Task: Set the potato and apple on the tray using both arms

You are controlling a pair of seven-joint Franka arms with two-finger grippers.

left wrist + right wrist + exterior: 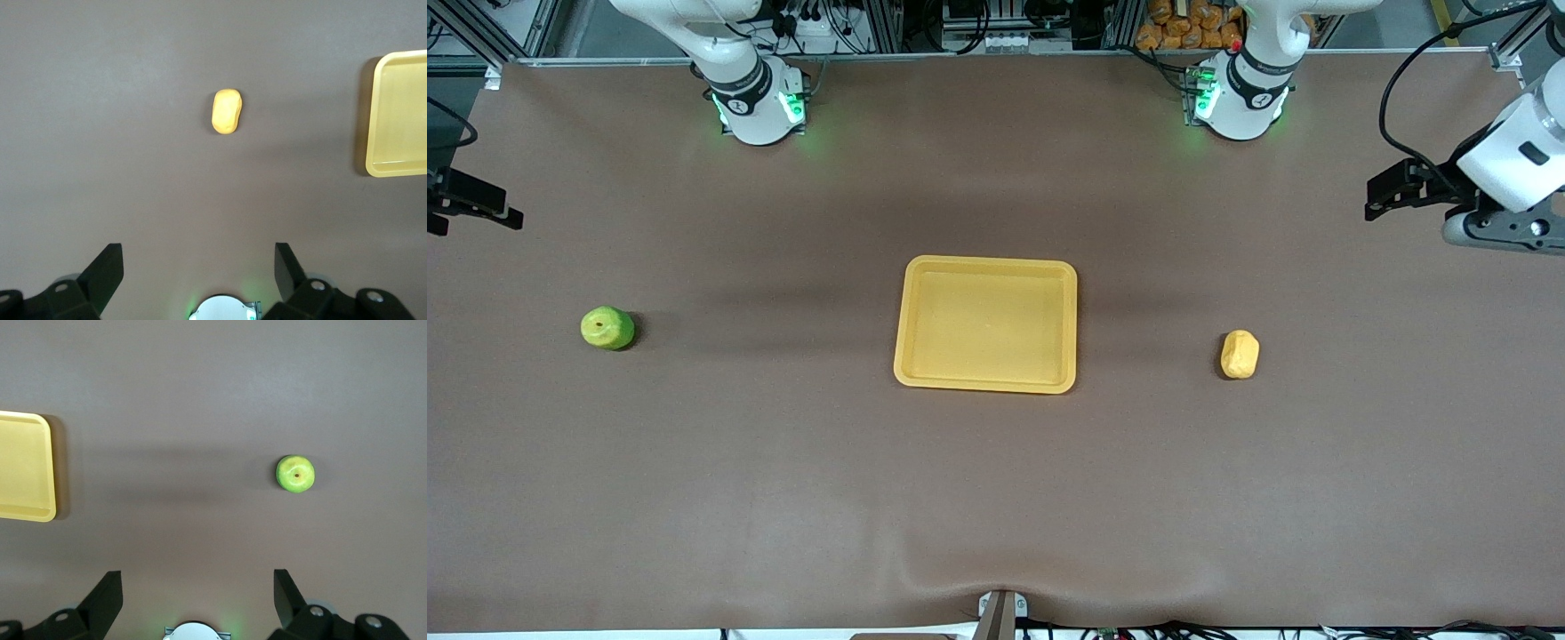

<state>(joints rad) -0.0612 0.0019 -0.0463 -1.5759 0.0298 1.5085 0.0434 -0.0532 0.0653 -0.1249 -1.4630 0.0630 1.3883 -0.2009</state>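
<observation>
Grippers first: the left gripper [199, 267] hangs high over the counter [996, 498] at the left arm's end, fingers spread wide and holding nothing. The right gripper [197, 587] hangs over the counter's edge at the right arm's end, equally wide and empty.

Outward from the left gripper, the potato [1240, 354] lies on the bare counter. The apple [607, 328] sits well apart, toward the right arm's end. Between the 2 lies the tray [914, 356], with nothing in it.

Judging by this, neither pick has begun; the step in hand is the approach. Each arm must next descend over its own item and straddle it.

In the front view the potato's long axis runs roughly toward that camera, slightly tilted, so closing across its narrow width looks easiest. The apple, near round, shows its stem dimple facing upward.
</observation>
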